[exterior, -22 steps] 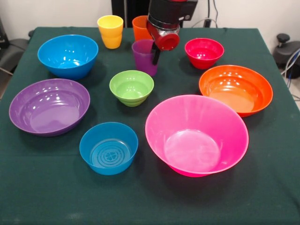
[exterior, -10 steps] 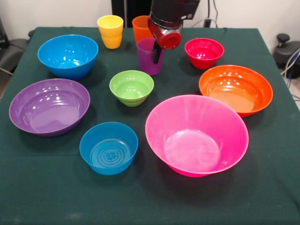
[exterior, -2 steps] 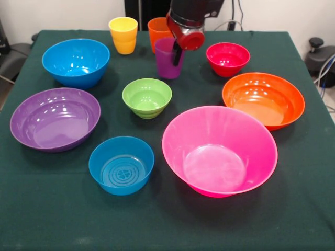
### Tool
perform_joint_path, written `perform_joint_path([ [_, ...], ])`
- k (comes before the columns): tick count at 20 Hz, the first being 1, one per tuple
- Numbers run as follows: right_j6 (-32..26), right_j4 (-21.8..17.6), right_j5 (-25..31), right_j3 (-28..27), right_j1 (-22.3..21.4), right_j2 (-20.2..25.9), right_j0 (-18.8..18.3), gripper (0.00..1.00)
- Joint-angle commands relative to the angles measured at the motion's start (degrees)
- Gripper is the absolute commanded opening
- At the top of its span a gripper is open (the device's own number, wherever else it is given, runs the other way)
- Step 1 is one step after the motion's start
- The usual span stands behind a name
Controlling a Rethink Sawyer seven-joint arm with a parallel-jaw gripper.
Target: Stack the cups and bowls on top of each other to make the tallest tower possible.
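Jaws [exterior, -2 steps: 177,55] clamped on purple cup [exterior, -2 steps: 167,58] rim, cup looks lifted off the tabletop [exterior, -2 steps: 47,219].
One dark finger shows over the cup's wall on the red-bowl side, under the red-black wrist; cup upright, hanging near the far edge, just in front of the orange cup [exterior, -2 steps: 157,30] and partly hiding it. Yellow cup [exterior, -2 steps: 123,35] beside the orange one, also at the far edge. Small red bowl [exterior, -2 steps: 227,58] just beside the held cup, not touching. Small green bowl [exterior, -2 steps: 147,97] mid-tabletop, closest thing in front of the cup, empty. Mid blue [exterior, -2 steps: 76,61] and purple [exterior, -2 steps: 55,118] bowls along one side edge, orange bowl [exterior, -2 steps: 263,99] by the other. Small blue bowl [exterior, -2 steps: 121,164] and large pink bowl [exterior, -2 steps: 219,150] toward the near edge. Nothing nested yet.
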Motion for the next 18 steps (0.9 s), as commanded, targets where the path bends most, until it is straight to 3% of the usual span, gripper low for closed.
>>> perform_joint_path([
  [1,6.3,2.1,9.4,-3.9,-4.0,2.1,0.9,0.00],
  [7,7.3,2.1,11.9,-4.9,-5.7,0.6,2.4,0.00],
  [12,6.6,2.1,11.7,-5.1,-6.6,1.7,1.4,0.00],
  [18,4.4,1.2,9.5,-7.2,-4.7,2.7,-1.2,0.00],
])
